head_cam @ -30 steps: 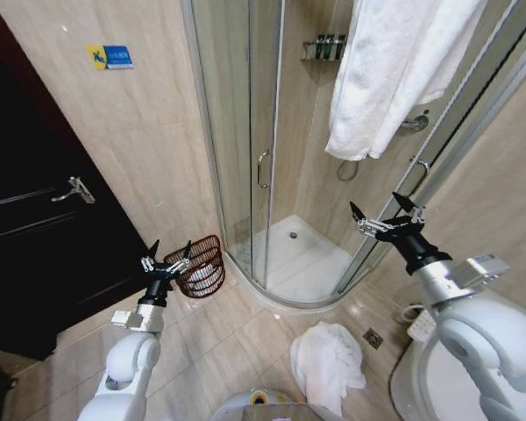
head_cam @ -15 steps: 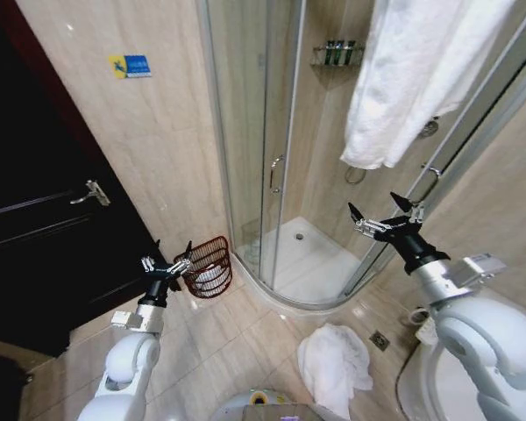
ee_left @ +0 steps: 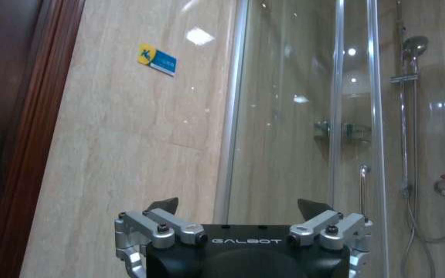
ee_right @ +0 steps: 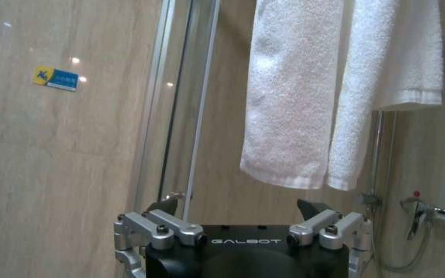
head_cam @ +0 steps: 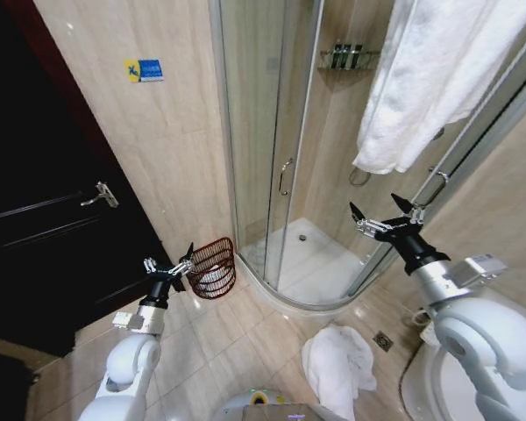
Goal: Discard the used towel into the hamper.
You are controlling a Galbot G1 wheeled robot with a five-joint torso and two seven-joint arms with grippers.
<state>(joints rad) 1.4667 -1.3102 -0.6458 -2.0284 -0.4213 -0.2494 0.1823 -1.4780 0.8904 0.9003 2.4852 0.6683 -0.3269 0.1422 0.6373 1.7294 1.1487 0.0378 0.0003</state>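
Crumpled white terry towel on floor tiles: soft, light, floppy; pinch raised fold. Reddish-brown wire hamper well apart. Left gripper, right gripper: both spread, empty.

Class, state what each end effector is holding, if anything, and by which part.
Nothing is held. The left end effector and the right end effector are both open and empty; the crumpled towel lies on the floor.

Glossy beige floor tiles, fluffy white terry towel, reddish-brown wire hamper, clear glass shower door.
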